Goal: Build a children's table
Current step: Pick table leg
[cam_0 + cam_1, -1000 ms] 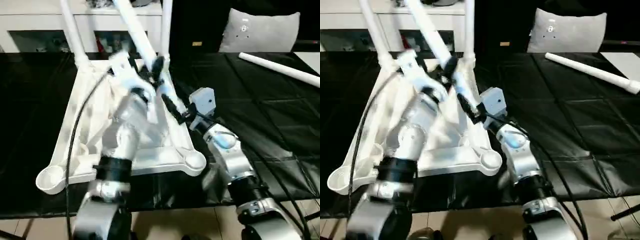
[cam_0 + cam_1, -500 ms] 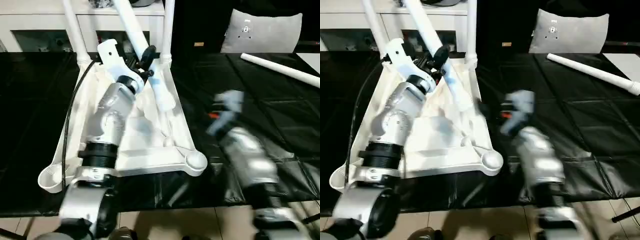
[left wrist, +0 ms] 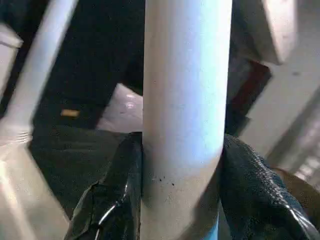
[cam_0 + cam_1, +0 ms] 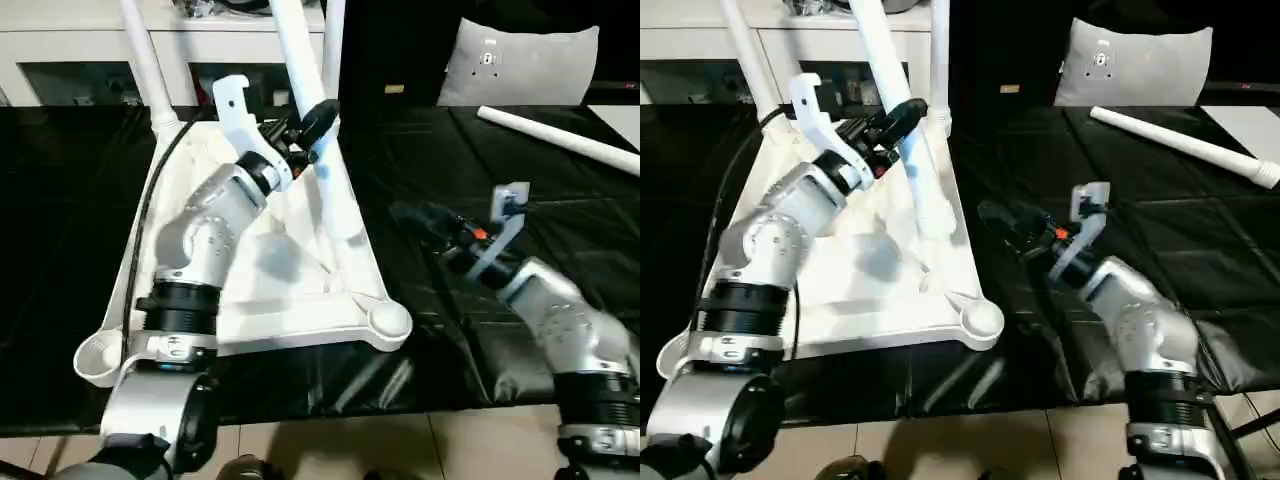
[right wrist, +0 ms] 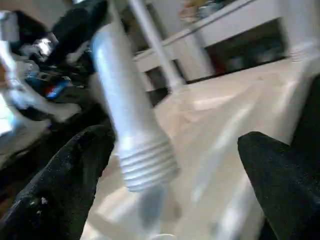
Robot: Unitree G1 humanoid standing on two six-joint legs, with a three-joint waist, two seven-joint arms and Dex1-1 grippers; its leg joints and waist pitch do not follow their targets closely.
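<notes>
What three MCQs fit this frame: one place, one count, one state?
1. Where does the loose leg lie?
A) on the black cover, far right
B) on the floor
C) leaning on a wall

2. How many legs stand in the tabletop's corner sockets?
A) one
B) two
C) four

3. What state is the left gripper in?
A) open, empty
B) shut on a tilted leg
C) shut on the rim

Answers: A, it lies flat on the cover, apart from the tabletop. B, both far corners carry a leg and the near sockets are empty. B, its fingers clamp the shaft.
</notes>
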